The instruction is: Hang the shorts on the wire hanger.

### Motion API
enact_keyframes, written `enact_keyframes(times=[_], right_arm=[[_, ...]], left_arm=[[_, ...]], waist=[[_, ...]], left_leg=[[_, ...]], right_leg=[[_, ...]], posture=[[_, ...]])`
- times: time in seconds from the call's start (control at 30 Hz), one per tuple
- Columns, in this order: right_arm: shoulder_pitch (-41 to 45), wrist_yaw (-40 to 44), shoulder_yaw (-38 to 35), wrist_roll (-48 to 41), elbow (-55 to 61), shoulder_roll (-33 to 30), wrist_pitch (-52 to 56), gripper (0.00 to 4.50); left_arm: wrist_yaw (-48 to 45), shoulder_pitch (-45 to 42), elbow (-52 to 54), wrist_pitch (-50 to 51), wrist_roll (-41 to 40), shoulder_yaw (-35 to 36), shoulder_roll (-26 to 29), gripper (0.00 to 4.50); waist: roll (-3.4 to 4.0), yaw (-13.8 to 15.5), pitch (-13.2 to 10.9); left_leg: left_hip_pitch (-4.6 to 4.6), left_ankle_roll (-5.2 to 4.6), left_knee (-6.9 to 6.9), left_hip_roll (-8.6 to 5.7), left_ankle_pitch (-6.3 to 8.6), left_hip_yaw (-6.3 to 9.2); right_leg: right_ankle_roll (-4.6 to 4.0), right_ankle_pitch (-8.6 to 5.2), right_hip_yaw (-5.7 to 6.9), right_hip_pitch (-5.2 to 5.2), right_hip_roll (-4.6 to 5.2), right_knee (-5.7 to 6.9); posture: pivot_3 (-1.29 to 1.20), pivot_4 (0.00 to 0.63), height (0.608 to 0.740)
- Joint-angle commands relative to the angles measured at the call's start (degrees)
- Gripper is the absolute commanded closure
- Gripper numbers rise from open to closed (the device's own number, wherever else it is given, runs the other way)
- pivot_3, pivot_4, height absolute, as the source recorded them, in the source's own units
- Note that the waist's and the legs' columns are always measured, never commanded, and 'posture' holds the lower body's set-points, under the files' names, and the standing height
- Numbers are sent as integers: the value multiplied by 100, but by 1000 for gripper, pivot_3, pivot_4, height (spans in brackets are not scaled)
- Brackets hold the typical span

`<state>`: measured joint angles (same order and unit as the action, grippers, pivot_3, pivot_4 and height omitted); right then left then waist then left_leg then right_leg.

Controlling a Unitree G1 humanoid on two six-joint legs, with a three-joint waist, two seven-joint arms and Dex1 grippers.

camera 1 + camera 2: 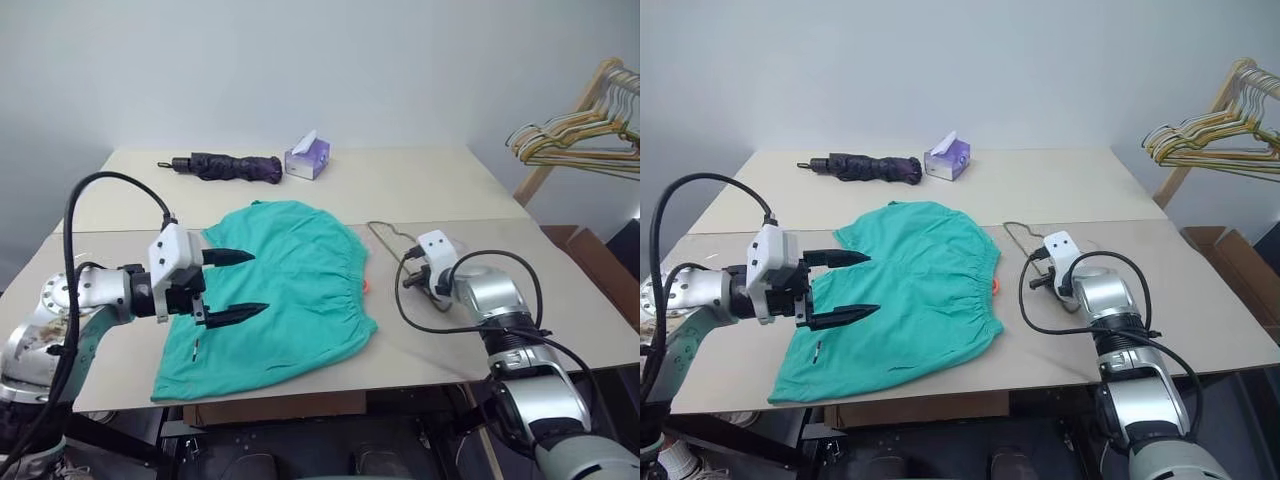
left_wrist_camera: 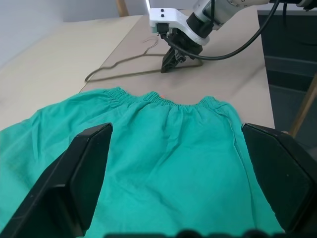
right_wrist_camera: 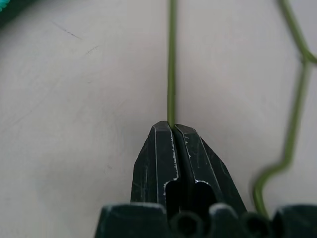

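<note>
shorts (image 1: 280, 290) mid table (image 1: 420, 190), wire hanger (image 1: 385, 237) just right, umbrella (image 1: 228, 166) & tissue box (image 1: 307, 157) behind

Seen twice from the head, forward and down over the beige desk (image 1: 420, 190). Left wrist looking low across teal-green fabric shorts (image 2: 163, 163) toward the right hand (image 2: 168, 67); right wrist hard against the thin olive wire hanger (image 3: 171, 59).

Teal shorts (image 1: 275, 300) lie flat on a beige table (image 1: 420, 180), the left gripper (image 1: 232, 285) hovering over them with fingers spread. To the right, the right gripper (image 1: 418, 278) reaches a wire hanger (image 1: 385, 234). Behind: a folded umbrella (image 1: 228, 167), a tissue box (image 1: 307, 157), and more hangers (image 1: 575, 140).
</note>
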<state>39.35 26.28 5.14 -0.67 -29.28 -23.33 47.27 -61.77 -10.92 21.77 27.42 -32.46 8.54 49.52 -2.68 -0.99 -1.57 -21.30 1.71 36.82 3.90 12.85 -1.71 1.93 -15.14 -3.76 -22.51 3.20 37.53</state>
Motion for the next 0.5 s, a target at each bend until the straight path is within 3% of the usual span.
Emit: enact_keyframes(times=[0.03,0.13,0.33,0.5], right_arm=[[-186,-126,56,100,-143,40,95,4494],[-194,-318,-23,146,-34,20,-108,4494],[-372,-641,-132,246,1283,-135,-236,4494],[-349,-594,-315,112,2621,-259,83,4494]], left_arm=[[161,-79,102,-100,80,49,-22,0],[278,-101,78,-107,156,20,-89,0],[1507,-568,-157,716,269,-3,-608,0],[2496,-1244,-431,2053,-1090,633,-1591,0]], waist=[[0,2,0],[0,5,0],[11,34,-8],[25,27,-16]], left_leg=[[3,0,0,0,0,0],[10,0,0,0,0,0],[1,0,0,-2,0,2],[-78,0,11,-6,-1,9]], right_leg=[[0,0,0,3,0,-1],[1,0,0,10,0,-2],[5,0,1,7,2,-6],[6,4,-2,-71,1,12]], posture=[[86,0,740],[89,0,740],[85,0,740],[66,0,740]])
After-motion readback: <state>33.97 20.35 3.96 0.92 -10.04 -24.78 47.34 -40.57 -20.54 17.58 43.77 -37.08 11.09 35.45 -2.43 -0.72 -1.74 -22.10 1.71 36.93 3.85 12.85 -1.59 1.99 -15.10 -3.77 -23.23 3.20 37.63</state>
